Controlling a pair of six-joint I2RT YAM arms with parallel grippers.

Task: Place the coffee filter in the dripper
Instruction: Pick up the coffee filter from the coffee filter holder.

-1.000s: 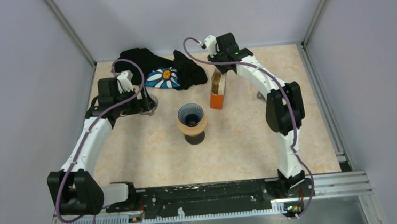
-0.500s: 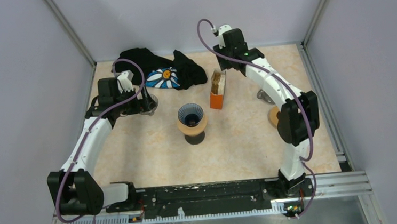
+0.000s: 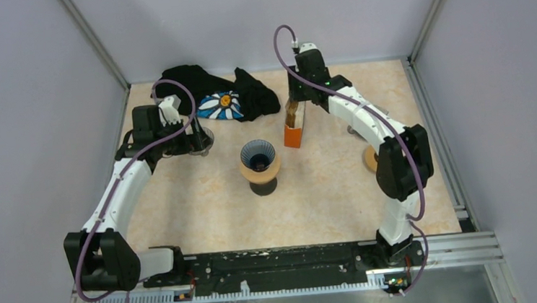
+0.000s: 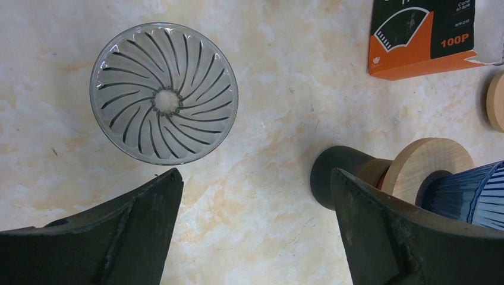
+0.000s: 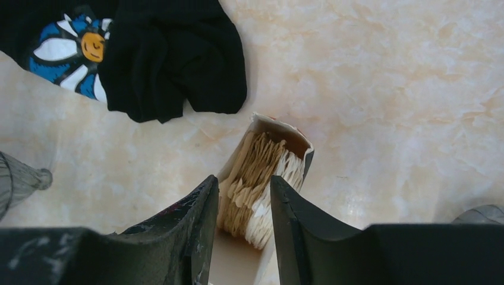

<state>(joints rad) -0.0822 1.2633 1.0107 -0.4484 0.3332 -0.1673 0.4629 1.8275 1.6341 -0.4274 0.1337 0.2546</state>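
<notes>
The left pincer [image 4: 254, 178] hangs with its fingers spread as wide as they go, holding nothing and touching nothing. Just beyond its left finger the clear glass dripper [image 4: 164, 94] stands on the marbled table [image 4: 285, 89], its swirled ribs open to view from above. In the top view that dripper is mostly hidden under the left wrist. A black cloth [image 5: 160, 53] with a daisy print lies crumpled toward the far edge. At mid-table the blue ribbed dripper [image 3: 258, 154] sits on a wooden collar and a black base. In the left wrist view the picture's edge cuts it off. Just to its right the orange filter box [image 3: 293, 133] stands upright with its top open, and the coffee filters [image 5: 255, 178] are packed on edge inside it. The right pincer [image 5: 242, 219] is over that opening, its fingers part-way apart astride the near end of the stack. Whether the pads touch the paper cannot be told. Farther right, a wooden disc [image 3: 369, 159] is half hidden behind the right arm. A greyish glassy thing [image 5: 481, 214] is cut off at the corner of the right wrist view, with too little showing to name it.
</notes>
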